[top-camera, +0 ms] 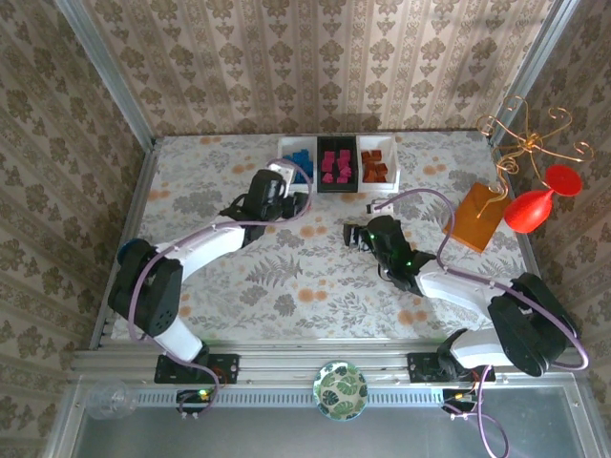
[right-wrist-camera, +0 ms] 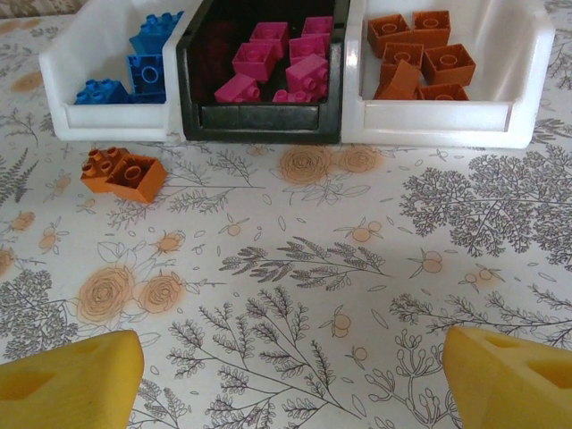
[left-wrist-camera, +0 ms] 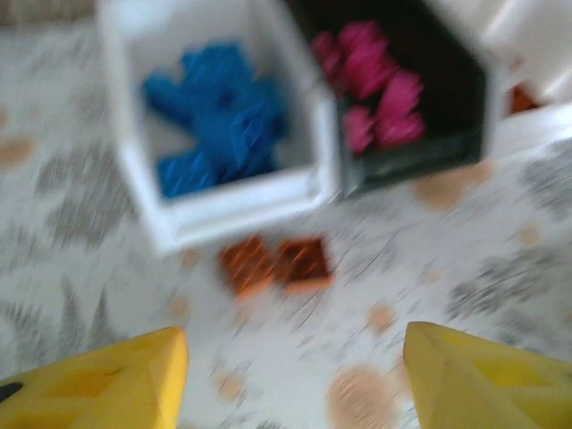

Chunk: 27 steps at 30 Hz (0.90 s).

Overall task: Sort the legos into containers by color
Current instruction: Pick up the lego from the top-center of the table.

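In the right wrist view, the left white tray (right-wrist-camera: 107,121) sits at the upper left and holds the blue bricks (right-wrist-camera: 143,67). Just in front of it, at the left middle of the frame, two loose orange bricks (right-wrist-camera: 125,172) lie touching each other on the desk (right-wrist-camera: 295,268); whether they are clipped together I cannot tell. To their right the black tray (right-wrist-camera: 259,121) holds the pink bricks (right-wrist-camera: 286,63), and the right white tray (right-wrist-camera: 438,121) at the upper right holds the other orange bricks (right-wrist-camera: 420,58).

The left gripper (left-wrist-camera: 295,375) hangs over the loose pair with its fingers apart and nothing between them. The right gripper (right-wrist-camera: 290,380) is also spread wide and empty, low in its frame.

The loose bricks look light, hard and smooth, so they are likely to skid or tip if nudged. The flat side walls seem the best hold, pinched squarely below the studs. If the two are only leaning together, a grip on one may leave the other behind.
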Motion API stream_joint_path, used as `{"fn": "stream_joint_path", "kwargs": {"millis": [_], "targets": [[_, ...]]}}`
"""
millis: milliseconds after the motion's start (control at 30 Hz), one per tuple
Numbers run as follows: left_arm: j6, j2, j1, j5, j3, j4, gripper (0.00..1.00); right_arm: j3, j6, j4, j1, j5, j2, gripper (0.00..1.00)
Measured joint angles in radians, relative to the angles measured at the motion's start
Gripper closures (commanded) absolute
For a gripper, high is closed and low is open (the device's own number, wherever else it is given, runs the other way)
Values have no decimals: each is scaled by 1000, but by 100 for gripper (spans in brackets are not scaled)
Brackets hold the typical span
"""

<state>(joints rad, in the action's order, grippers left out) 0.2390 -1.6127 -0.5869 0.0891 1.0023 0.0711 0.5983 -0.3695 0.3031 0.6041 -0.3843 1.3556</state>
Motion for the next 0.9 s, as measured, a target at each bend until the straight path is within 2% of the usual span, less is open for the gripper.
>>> {"fn": "stream_joint_path", "kwargs": {"millis": [67,167,333,533,900], "targets": [[16,-20,39,-11,-29,-19,37,0,0,9,0,0,15,12],[27,-52,52,-32,-28,-26,38,0,-1,13,0,0,21,11],[43,-123,13,-59,6,-10,39,-11,0,16,0,-13,14,10],[58,-256,-34,-74,80,-6,38,-64,4,3,-5,-47,-72,8],[58,-403,-41,-63,237,-9,39,-97,8,-23,-22,-61,-160,8]]}}
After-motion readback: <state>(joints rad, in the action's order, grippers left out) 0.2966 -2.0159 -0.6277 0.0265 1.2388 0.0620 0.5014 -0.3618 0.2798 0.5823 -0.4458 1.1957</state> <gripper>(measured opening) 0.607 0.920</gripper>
